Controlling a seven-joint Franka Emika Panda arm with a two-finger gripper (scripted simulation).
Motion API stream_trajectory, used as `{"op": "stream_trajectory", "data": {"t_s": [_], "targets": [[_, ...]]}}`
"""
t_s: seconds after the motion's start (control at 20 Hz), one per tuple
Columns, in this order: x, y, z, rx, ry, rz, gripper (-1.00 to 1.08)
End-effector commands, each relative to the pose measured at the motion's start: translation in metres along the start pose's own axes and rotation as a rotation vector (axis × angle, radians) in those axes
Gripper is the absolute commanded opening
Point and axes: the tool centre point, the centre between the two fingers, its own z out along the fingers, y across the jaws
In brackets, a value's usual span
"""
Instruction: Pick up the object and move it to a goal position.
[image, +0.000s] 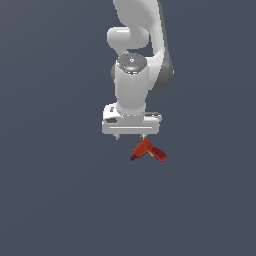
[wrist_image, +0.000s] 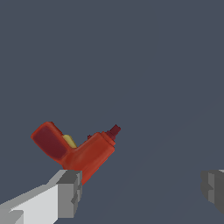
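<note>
The object (image: 149, 151) is a small red L-shaped toy drill with a dark tip, lying on the plain grey floor just below the hand and slightly toward the exterior view's right. My gripper (image: 130, 136) points down above it with its jaws wide apart and nothing between them. In the wrist view the drill (wrist_image: 83, 153) shows its yellowish mark and dark tip. It sits by one grey fingertip (wrist_image: 68, 192), which overlaps its lower edge. The other fingertip (wrist_image: 214, 189) is far from it, so the drill is off to one side of the gripper's (wrist_image: 140, 186) gap.
A uniform dark grey surface (image: 50, 200) fills both views. The white arm (image: 132, 65) rises above the hand in the exterior view. No goal marker shows.
</note>
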Motion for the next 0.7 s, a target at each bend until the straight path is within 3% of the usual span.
{"op": "stream_trajectory", "data": {"t_s": [0.0,0.65], "targets": [[0.0,0.0,0.0,0.0,0.0,0.0,1.08],[-0.004,0.002,0.011,0.018,-0.025,0.036,1.08]]}}
